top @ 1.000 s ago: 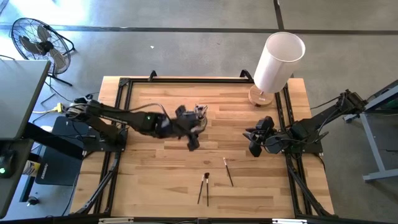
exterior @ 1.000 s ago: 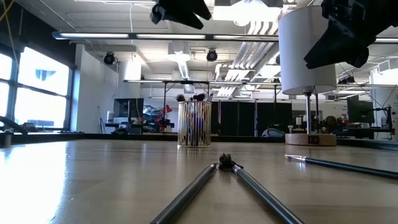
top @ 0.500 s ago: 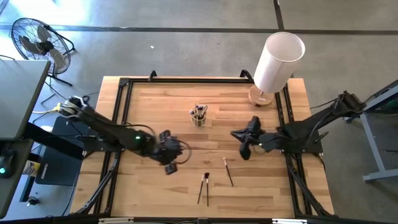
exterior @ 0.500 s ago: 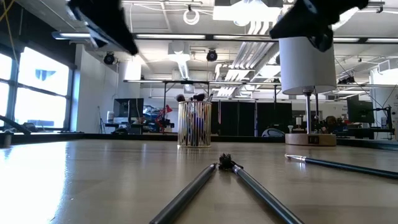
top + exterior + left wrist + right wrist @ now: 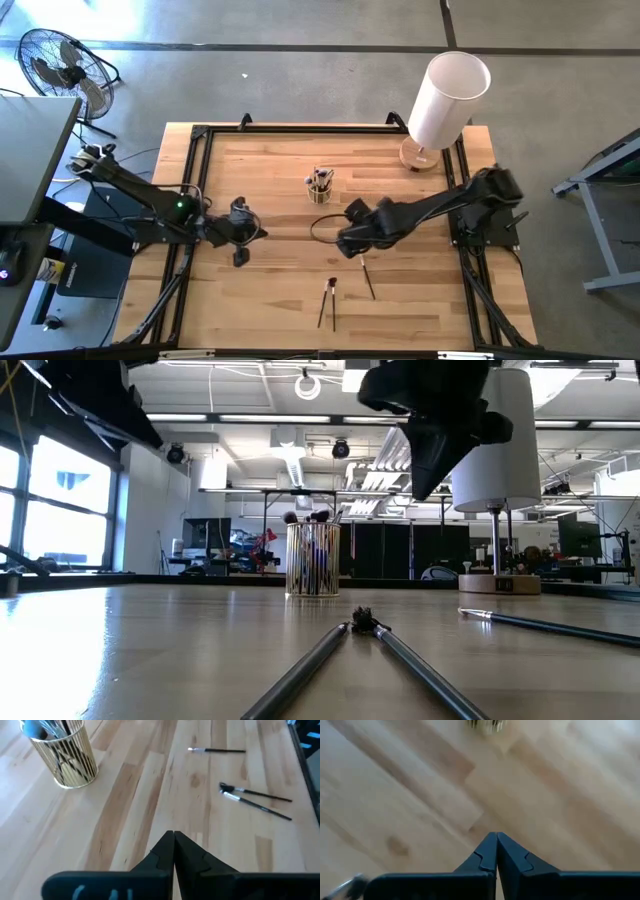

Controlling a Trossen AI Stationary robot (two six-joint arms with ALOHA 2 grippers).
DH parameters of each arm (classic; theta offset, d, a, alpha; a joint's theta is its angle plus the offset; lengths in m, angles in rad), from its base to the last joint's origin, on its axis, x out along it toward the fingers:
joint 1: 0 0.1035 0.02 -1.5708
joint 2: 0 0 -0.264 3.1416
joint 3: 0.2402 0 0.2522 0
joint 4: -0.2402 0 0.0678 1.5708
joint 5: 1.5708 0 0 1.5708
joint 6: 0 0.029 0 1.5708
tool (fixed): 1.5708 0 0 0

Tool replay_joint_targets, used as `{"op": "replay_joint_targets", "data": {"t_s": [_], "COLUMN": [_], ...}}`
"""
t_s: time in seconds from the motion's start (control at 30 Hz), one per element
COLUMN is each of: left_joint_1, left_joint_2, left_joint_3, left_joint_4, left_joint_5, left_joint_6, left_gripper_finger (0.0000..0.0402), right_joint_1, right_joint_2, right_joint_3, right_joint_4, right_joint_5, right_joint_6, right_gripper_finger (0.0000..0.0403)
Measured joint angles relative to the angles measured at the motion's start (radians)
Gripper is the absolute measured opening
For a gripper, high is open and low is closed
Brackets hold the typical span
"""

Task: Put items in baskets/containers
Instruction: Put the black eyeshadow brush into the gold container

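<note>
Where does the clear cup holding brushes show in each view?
High view: cup at table centre, toward the white cylinder.
Low view: cup mid-picture, left of the white cylinder.
Left wrist view: upper left.
Right wrist view: top edge, blurred.
Shared landmark: the white cylinder.

In the right wrist view the cup (image 5: pixel 486 724) is blurred and cut by the edge, and a brush (image 5: pixel 342 886) shows only its blurred tip.
</note>
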Motion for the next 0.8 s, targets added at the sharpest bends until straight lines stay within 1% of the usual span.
{"op": "replay_joint_targets", "data": {"t_s": [0.13,0.27,0.4,0.57,0.63,0.8], "left_joint_1": [0.0,0.0,0.0,0.0,0.0,0.0], "left_joint_2": [-0.03,-0.03,-0.03,-0.03,-0.03,-0.03], "left_joint_3": [-0.001,-0.001,-0.001,-0.001,-0.001,-0.001], "left_joint_4": [-0.004,0.0,0.001,-0.007,-0.011,-0.015], "left_joint_5": [0.028,0.051,0.08,0.1,0.106,0.15], "left_joint_6": [0.047,0.093,0.1,0.102,0.101,0.099], "left_gripper_finger": [0.0001,0.0001,0.0001,0.0001,0.0001,0.0001], "right_joint_1": [-0.003,-0.01,-0.019,-0.024,-0.024,-0.023], "right_joint_2": [0.1,0.171,0.209,0.23,0.242,0.267], "right_joint_3": [0.092,0.115,0.115,0.116,0.116,0.116], "right_joint_4": [-0.086,-0.093,-0.099,-0.099,-0.098,-0.091], "right_joint_5": [-0.094,-0.16,-0.227,-0.265,-0.309,-0.323], "right_joint_6": [0.063,0.083,0.149,0.151,0.142,0.137], "right_gripper_finger": [0.0015,0.0038,0.0066,0.0096,0.0102,0.0105]}}
